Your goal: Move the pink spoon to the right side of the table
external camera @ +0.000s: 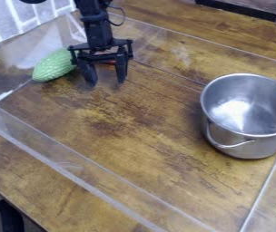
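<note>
Currently:
My gripper (104, 74): fingers spread apart, straddling the spoon.
Pink spoon (108, 61): on table (128, 127), between my fingers.

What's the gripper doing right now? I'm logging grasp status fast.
Gripper: open, fingers spread and pointing down over the pink spoon, holding nothing yet.

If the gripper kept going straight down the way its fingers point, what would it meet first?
Most likely the pink spoon, a reddish sliver between the open fingers of the gripper. The table lies right under it. Depth is hard to judge; the fingers may already be near the wood.
</note>
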You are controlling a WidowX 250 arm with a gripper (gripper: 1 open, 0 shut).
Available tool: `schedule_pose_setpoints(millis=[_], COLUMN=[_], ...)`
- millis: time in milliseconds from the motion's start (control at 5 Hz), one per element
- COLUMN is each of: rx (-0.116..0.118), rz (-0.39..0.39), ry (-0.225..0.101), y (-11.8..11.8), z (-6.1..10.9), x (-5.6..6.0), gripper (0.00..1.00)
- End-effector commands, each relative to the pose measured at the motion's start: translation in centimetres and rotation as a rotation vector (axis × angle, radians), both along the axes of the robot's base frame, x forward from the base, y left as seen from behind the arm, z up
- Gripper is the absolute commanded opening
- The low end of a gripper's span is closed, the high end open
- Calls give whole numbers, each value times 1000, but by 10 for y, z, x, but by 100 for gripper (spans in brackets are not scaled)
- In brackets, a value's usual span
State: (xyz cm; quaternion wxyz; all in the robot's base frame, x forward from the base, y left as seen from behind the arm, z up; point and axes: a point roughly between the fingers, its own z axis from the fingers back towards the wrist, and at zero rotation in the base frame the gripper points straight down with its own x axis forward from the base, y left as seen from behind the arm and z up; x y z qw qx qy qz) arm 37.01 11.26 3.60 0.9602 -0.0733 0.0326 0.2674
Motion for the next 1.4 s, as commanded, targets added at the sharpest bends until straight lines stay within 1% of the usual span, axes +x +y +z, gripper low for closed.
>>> schedule_pose_setpoints(millis=[0, 1200], rx=[20, 34], rz=[11, 29], ry=[-33, -29], y=[6, 11], z=[10, 3], x=[1, 3], gripper=[0, 0])
